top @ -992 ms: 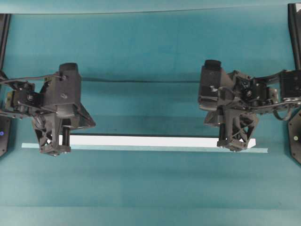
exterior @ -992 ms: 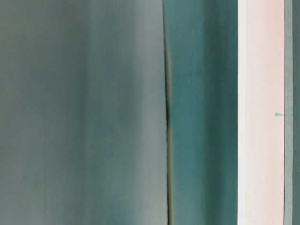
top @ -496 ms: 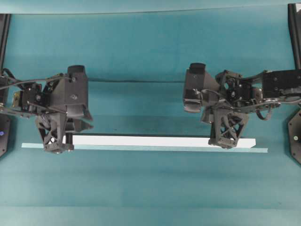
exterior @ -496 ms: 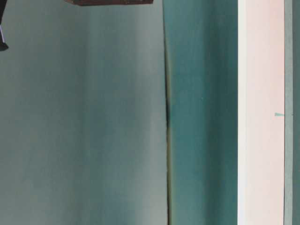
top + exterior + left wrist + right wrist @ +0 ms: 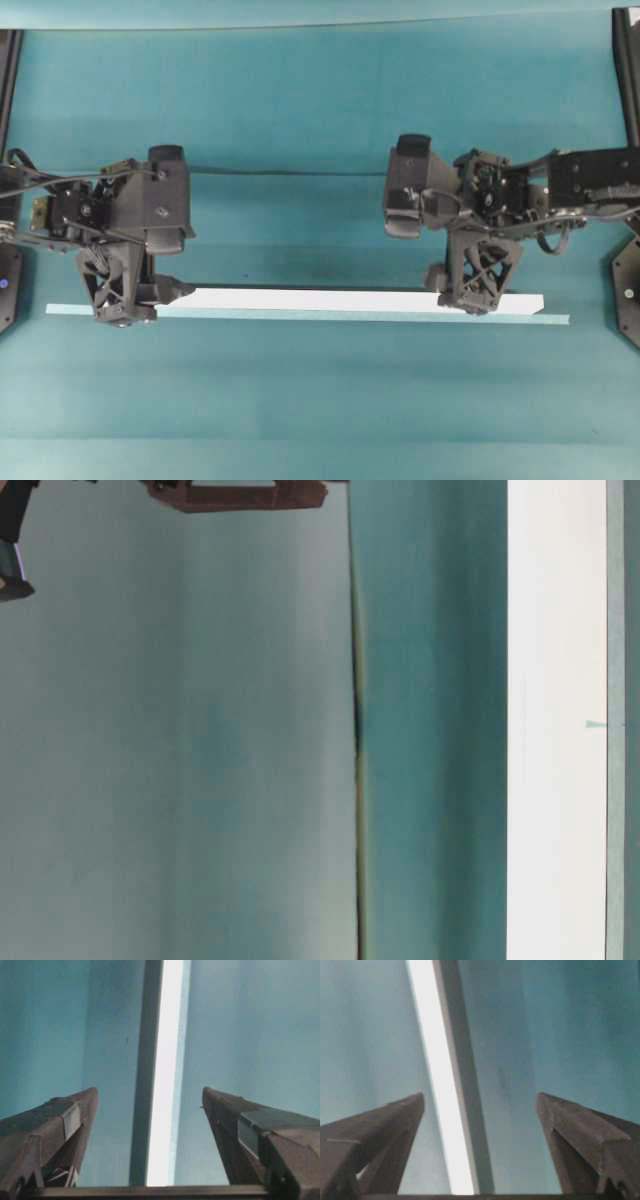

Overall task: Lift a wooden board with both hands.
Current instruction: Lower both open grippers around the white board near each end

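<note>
Both of your claws were empty a second ago too: back then each one was already over the wooden board (image 5: 320, 300), and now the fingers are spread wide with nothing between them but air. Your left claw (image 5: 150, 1097) sits over the board's left end, and in its wrist view the board runs straight up the gap between the two fingers, clear of both and a bit closer to the right finger (image 5: 235, 1130) than dead centre. Your right claw (image 5: 480, 1102) is over the right end, same story, except there the board passes nearer the left finger (image 5: 385, 1125) and slants slightly across the gap. From overhead you can see the left claw (image 5: 135, 295) and right claw (image 5: 465, 290) both hanging right on top of the board, which lies flat on the teal worktop (image 5: 320, 400), with the pale tape strip (image 5: 555, 319) running just beside its near edge.
</note>
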### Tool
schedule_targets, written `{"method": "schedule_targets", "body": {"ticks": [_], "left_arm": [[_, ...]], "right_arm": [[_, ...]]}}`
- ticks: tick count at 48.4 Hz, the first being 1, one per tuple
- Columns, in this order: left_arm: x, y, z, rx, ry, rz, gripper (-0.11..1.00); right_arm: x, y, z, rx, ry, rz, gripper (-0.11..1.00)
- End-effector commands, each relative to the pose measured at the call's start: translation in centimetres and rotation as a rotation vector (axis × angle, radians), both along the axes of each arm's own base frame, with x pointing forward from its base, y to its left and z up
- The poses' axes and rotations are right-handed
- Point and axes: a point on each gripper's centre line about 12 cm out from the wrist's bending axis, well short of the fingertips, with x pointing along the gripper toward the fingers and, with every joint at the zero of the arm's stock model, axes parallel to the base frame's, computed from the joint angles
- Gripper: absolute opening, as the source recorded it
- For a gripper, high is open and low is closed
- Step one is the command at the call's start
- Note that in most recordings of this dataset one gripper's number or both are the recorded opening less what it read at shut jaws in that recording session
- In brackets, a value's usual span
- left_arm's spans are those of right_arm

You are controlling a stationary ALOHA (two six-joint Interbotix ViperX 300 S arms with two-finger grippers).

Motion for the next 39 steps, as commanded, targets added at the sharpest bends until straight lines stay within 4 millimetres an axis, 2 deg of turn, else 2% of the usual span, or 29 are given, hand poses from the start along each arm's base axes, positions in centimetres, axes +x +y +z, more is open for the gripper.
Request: {"method": "schedule_targets", "body": {"ticks": [1, 9, 26, 39], "left_arm": [[0.3, 0.0, 0.0, 0.001, -0.006, 0.0, 0.94], [0.7, -0.1, -1.1, -0.002, 0.005, 0.0, 0.95], [2.1, -1.2, -4.9, -0.006, 0.052, -0.033, 0.95], [2.7, -1.3, -7.5, -0.006, 0.098, -0.033, 0.95]], "right_arm": [[0.1, 0.2, -0.2, 0.0, -0.003, 0.006, 0.95], [0.1, 0.4, -0.9, 0.001, -0.011, 0.009, 0.95], [0.6, 1.2, -4.5, 0.01, 0.04, 0.031, 0.95], [0.9, 1.3, -6.0, 0.008, 0.041, 0.035, 0.95]]}}
